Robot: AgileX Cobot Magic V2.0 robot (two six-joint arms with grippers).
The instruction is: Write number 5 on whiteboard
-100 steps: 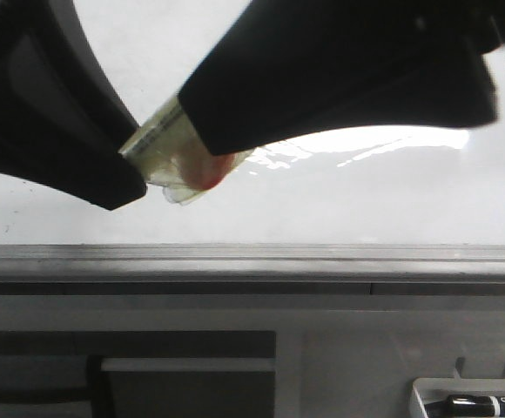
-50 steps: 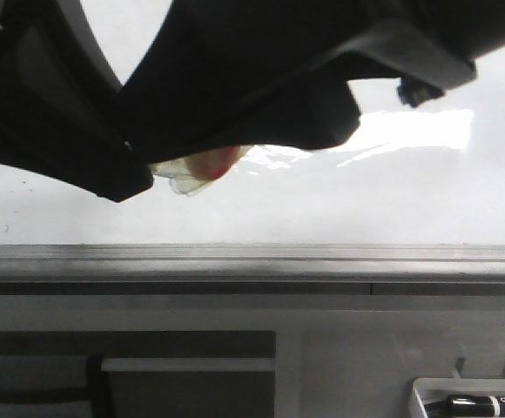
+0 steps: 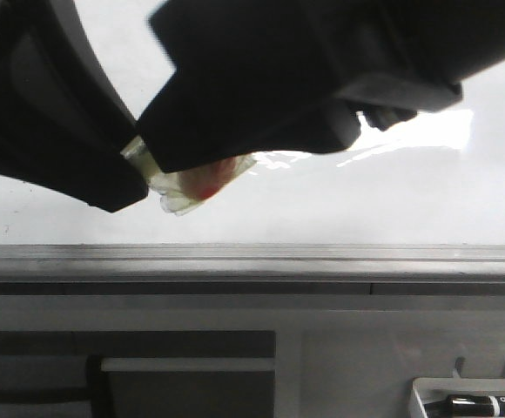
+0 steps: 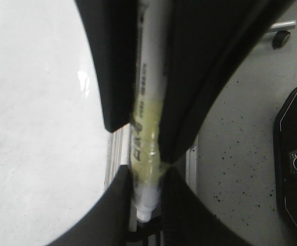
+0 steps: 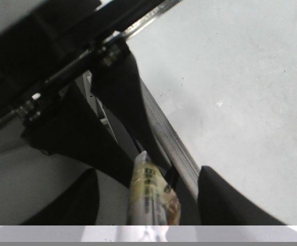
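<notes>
Whiteboard (image 3: pixel 340 205) filling background, glare across it, grey rail below. I'm seeing marker (image 4: pixel 147 128) sitting between left gripper (image 4: pixel 144 154) jaws, clamped tight. Right gripper (image 5: pixel 148 189) jaws standing apart either side of marker's taped end, contact unclear.

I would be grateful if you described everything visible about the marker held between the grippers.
The marker is a slim white pen with small printed text along its barrel and a band of yellowish clear tape near one end. The front view shows a reddish patch under the tape. The left gripper is shut on it near one end, and the right gripper's black fingers flank the barrel farther along. It lies in front of the whiteboard.
</notes>
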